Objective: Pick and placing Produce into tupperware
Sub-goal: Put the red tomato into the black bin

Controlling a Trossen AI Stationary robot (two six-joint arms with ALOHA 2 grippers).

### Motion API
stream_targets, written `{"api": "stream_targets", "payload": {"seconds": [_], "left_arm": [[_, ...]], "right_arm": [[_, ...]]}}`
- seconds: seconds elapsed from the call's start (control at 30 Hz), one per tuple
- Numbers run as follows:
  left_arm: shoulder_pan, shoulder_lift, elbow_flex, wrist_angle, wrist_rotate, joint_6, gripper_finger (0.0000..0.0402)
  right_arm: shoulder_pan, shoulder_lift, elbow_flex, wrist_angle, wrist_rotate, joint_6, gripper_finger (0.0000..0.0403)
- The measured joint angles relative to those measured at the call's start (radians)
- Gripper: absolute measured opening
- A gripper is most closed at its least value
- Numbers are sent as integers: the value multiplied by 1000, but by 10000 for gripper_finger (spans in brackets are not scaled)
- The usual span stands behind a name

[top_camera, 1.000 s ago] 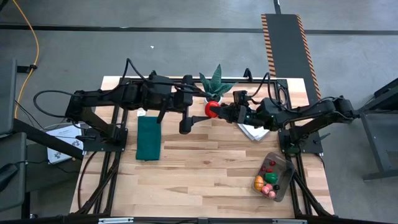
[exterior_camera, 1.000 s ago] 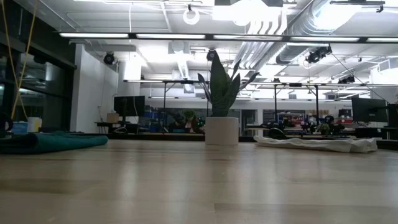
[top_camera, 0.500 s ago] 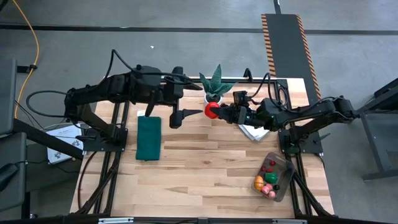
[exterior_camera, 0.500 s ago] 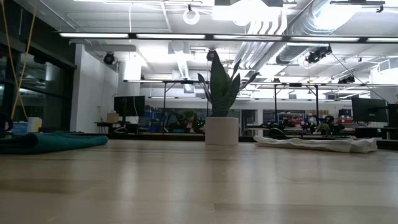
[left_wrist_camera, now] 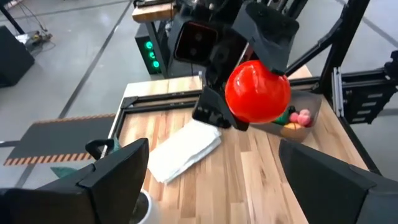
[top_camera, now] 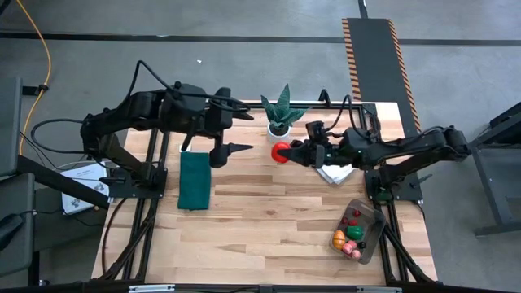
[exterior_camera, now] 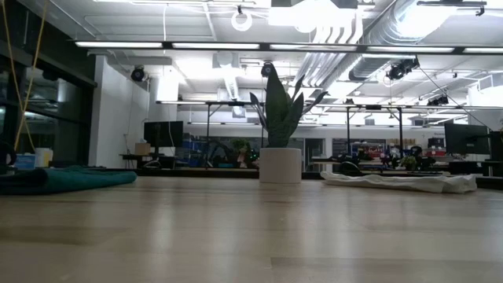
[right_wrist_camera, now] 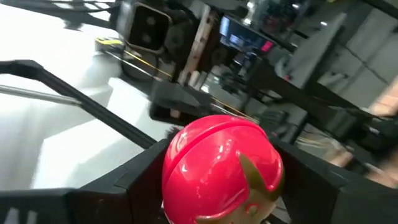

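- In the overhead view, a light wooden bench [top_camera: 269, 220] fills the middle of the frame, with two dark robot arms reaching in from the left and right.
- The right pincer [top_camera: 284, 151] sits just above centre and grips a round, glossy red toy tomato [top_camera: 281, 151], held up off the bench.
- The right wrist view shows this red tomato [right_wrist_camera: 222, 168] clamped between the two dark fingers [right_wrist_camera: 143, 177].
- The left pincer [top_camera: 231, 149] hangs left of centre, a short gap from the tomato, its fingers spread wide and holding nothing.
- In the left wrist view the tomato [left_wrist_camera: 257, 92] shows at upper centre, apart from the left arm's own fingers [left_wrist_camera: 118, 171].
- A clear greyish rectangular plastic container [top_camera: 359, 231] lies at the lower right, holding several small red, orange, green and pink toy fruits [top_camera: 348, 238].
- A spiky green plant in a white pot [top_camera: 280, 110] stands at upper centre.
- A flat dark green mat [top_camera: 194, 181] lies at the left.
- A folded white cloth [top_camera: 333, 172] lies right of centre, below the right arm.
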Motion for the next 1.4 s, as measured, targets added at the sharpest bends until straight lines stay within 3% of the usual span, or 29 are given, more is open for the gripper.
{"api": "stream_targets", "payload": {"seconds": [0.47, 0.83, 1.1, 1.4], "left_arm": [[0, 1, 0, -27, 0, -1, 349], [0, 1, 0, -29, -43, -2, 349], [0, 3, 0, -32, -70, -25, 349], [0, 3, -1, -43, -104, -53, 349]], "right_arm": [[7, -287, 0, -503, 0, 6, 254], [97, -488, 0, -885, 10, 138, 254], [182, -556, 0, -1079, -7, 276, 253], [280, -561, 0, -1371, -119, 444, 253]]}}
